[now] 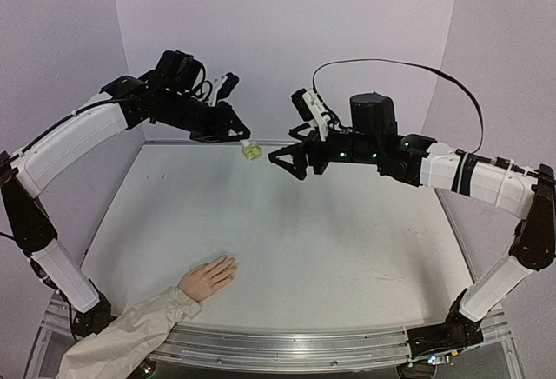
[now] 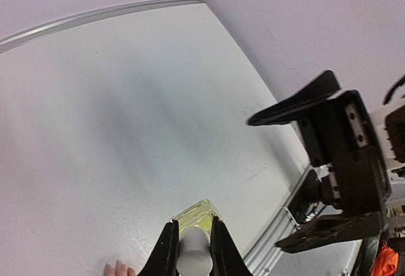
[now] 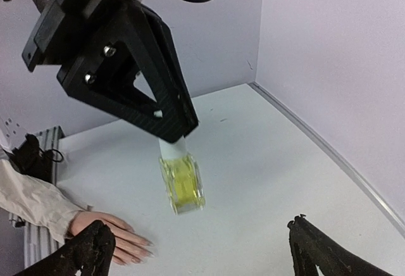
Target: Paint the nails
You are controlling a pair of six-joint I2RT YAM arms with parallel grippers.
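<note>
A pale peach hand (image 1: 207, 277) with a beige sleeve (image 1: 122, 344) lies flat at the table's near left; its tiny nails (image 3: 147, 244) show at the fingertips in the right wrist view. My left gripper (image 1: 243, 138) is shut on the white cap (image 2: 193, 252) of a small yellow-green bottle (image 1: 252, 149) and holds it high above the far table; the bottle also shows in the right wrist view (image 3: 182, 184). My right gripper (image 1: 285, 160) is open and empty, just right of the bottle and facing it.
The white table (image 1: 330, 240) has purple walls behind and on both sides. A metal rail (image 1: 304, 344) runs along the near edge. A black cable (image 1: 408, 68) loops over the right arm.
</note>
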